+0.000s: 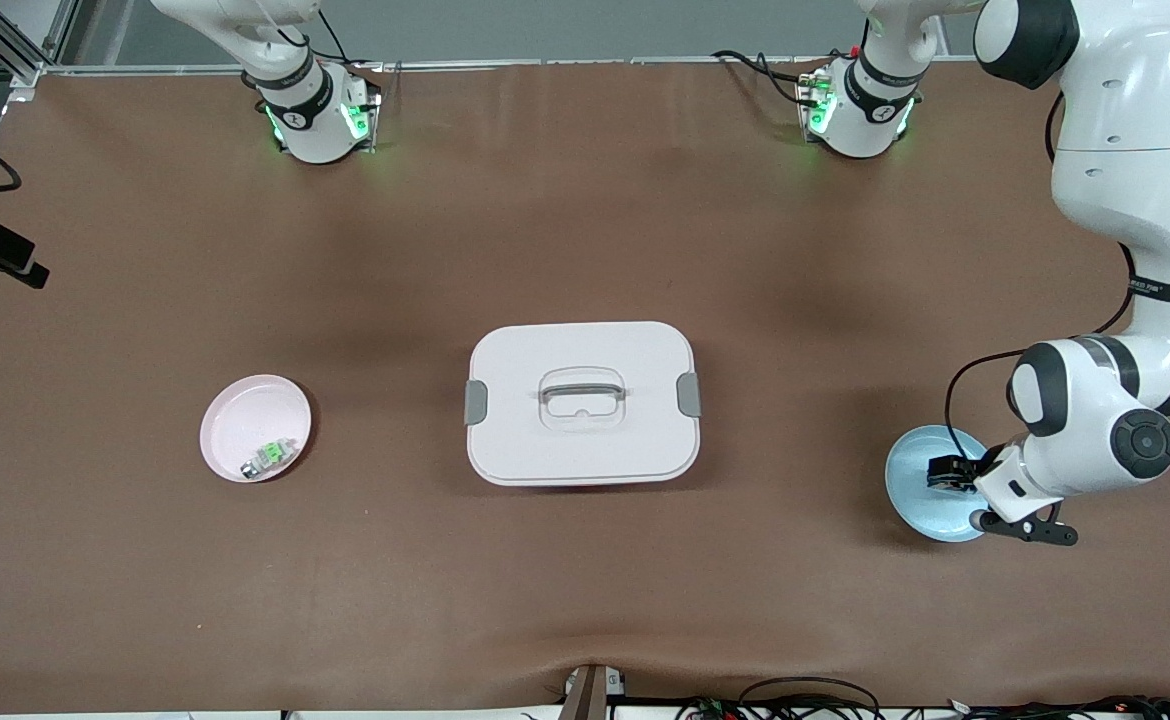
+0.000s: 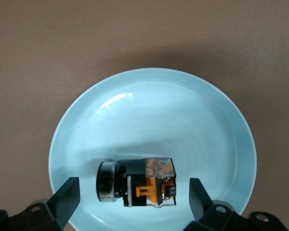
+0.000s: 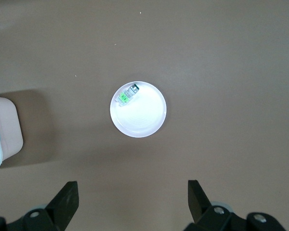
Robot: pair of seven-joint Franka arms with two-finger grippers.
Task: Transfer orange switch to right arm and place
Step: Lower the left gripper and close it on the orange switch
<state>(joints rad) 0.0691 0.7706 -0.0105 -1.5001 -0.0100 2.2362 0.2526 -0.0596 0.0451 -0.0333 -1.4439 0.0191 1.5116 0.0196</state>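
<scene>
The orange switch (image 2: 137, 183) lies on its side in the pale blue plate (image 2: 207, 110) near the bench edge at the left arm's end, ready for the first pick. The left gripper (image 2: 134, 197) hangs low over it, its jaws spread wide with one on each side of the switch, touching nothing. The right gripper (image 3: 133, 199) waits high over the pink plate (image 3: 151, 120) at the right arm's end, its jaws wide and empty, likely awaiting the handover.

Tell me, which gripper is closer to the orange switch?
Left. The left gripper hangs open right over the switch in the blue plate. The right gripper is high over the pink plate.
</scene>
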